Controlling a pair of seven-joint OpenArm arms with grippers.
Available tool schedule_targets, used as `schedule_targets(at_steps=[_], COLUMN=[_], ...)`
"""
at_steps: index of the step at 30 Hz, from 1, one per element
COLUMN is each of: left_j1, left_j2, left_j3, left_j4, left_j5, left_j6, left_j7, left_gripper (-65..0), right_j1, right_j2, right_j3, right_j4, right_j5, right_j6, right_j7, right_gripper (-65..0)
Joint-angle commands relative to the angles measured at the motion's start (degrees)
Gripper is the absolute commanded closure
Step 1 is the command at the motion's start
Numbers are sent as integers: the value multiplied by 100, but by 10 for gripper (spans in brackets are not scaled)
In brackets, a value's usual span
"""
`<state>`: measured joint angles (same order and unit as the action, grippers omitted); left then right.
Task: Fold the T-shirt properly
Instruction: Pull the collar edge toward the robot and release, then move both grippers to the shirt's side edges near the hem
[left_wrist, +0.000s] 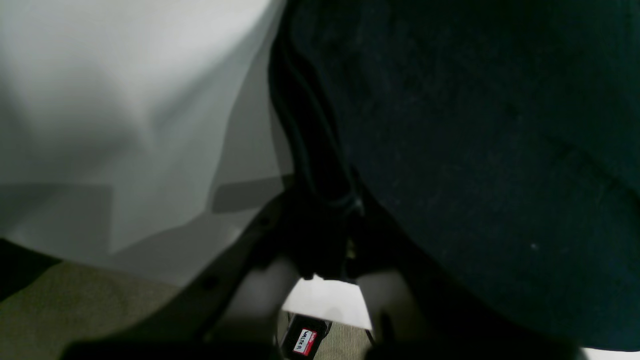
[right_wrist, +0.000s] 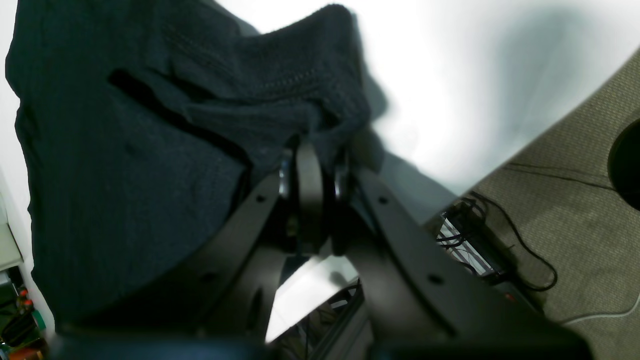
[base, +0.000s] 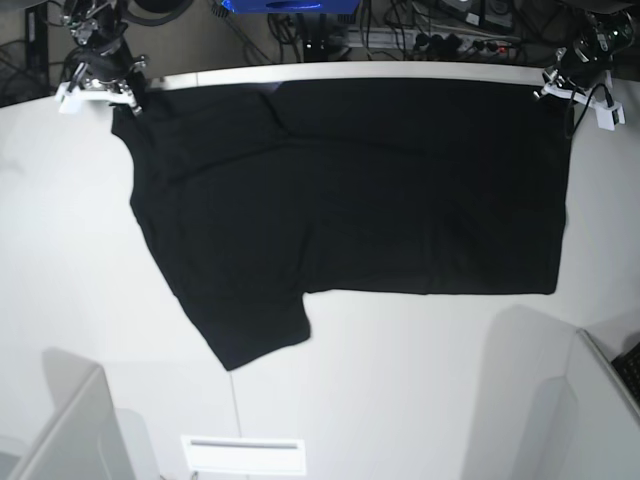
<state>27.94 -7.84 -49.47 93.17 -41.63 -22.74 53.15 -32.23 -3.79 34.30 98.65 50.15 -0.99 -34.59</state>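
on the far left, the right gripper (base: 105, 88) pinched a corner of the black t-shirt (base: 350, 190), which lay spread across the white table (base: 420, 400). far right, the left gripper (base: 575, 85) pinched another corner. the shirt seemed already folded in half; next, likely letting go of both corners.

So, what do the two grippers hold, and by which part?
Both are shut on the T-shirt: the right gripper and the left gripper each pinch a far-edge corner.

Right pincer (right_wrist: 312, 150): matte black, two broad arms with small screw holes, a rounded black pad between shiny metal discs. Left pincer (left_wrist: 330, 210): black too, pale blurred fingers, red-and-white label on a black thing on the floor beyond.
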Motion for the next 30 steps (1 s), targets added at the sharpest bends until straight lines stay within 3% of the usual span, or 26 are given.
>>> schedule_targets(at_steps=[1, 14, 15, 18, 19, 21, 23, 27, 30], left_j1=[41, 41, 41, 41, 32, -12, -30, -232, -390], left_j2=[-100, -109, -109, -100, -91, -91, -109, -135, -364], left_j3=[-59, -68, -68, -253, -402, -736, -1026, -1659, -1932], left_j4=[94, 94, 94, 94, 94, 94, 94, 103, 349], left_j5=[-35, -35, -35, -35, -35, -35, -35, -35, -35], left_j6=[-16, -16, -16, -16, -16, -16, -16, -16, -16], left_j7=[-132, -132, -132, -132, -123, -123, -123, -115, -115], left_gripper=[0, 0, -39, -273, -352, -461, -512, -510, -510], right_j1=[-113, -272, -289, -395, -448, -527, -518, -404, -360], right_j2=[32, 32, 32, 14, 6, -30, -38, 14, 322], right_j3=[46, 29, 38, 46, 64, 345, 635, 1128, 1154], right_j4=[152, 548, 548, 566, 583, 627, 636, 733, 952], right_j5=[-70, -61, -52, -26, 53, 229, 326, 308, 308], right_j6=[-37, -37, -37, -37, -37, -37, -37, -37, -28], right_j7=[8, 0, 0, 8, 35, 26, 8, 8, 8], right_gripper=[0, 0, -50, -246, -281, -290, -290, -293, -294])
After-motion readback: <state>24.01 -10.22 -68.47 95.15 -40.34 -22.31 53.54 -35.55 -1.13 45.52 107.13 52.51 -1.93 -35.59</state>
